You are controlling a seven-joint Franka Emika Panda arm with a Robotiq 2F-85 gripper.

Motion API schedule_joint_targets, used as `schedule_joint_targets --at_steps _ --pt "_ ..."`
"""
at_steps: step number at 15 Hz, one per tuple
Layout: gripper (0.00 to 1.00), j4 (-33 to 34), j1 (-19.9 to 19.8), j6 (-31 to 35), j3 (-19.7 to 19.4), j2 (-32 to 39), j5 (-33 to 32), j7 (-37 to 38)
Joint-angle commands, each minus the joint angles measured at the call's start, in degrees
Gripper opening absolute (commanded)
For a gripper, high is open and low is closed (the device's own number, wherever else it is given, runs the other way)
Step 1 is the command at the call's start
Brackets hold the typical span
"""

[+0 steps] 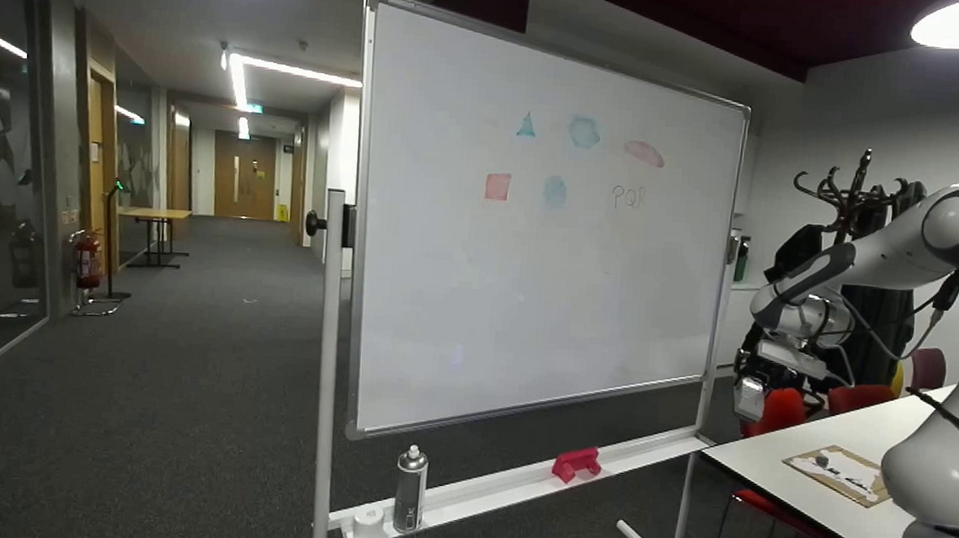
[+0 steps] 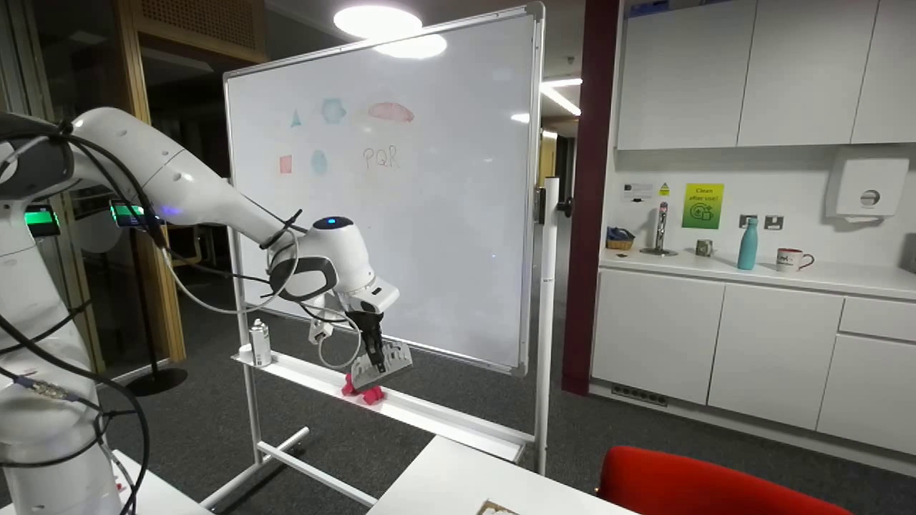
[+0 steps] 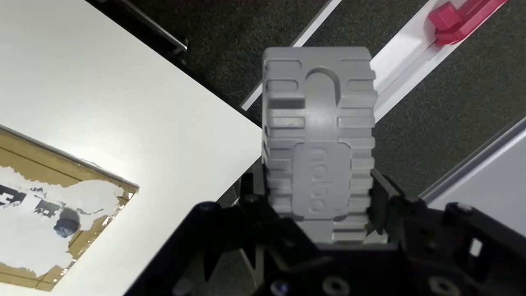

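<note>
Grey eraser (image 3: 320, 119) hangs clamped in the tool (image 3: 320, 181), apart from the whiteboard (image 2: 458, 250) near it; carrying looks like the step in hand, and the next move seems to call for a steady grip, clear of the lower worktop (image 3: 185, 123) beside it.

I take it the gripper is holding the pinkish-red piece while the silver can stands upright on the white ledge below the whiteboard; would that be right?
Not quite: the wrist view shows the gripper holding a grey ribbed block, not the pinkish-red piece. The silver can does stand upright on the white ledge below the whiteboard.
</note>
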Motion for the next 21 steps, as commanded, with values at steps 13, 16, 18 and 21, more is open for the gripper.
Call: schedule_joint_targets --at_steps 13,16,18,21 --pt "0.33 14.5 -5.7 -1.5 -5.3 16.8 -10.3 -8.6" --pt "0.33 13.5 -6.3 6.7 -3.9 18.2 -9.4 -15.4" --pt "0.33 13.2 -5.8 5.1 -4.1 17.9 -9.7 -12.9" --pt "0.58 13.1 -5.7 5.4 -3.8 18.5 -9.7 -13.0"
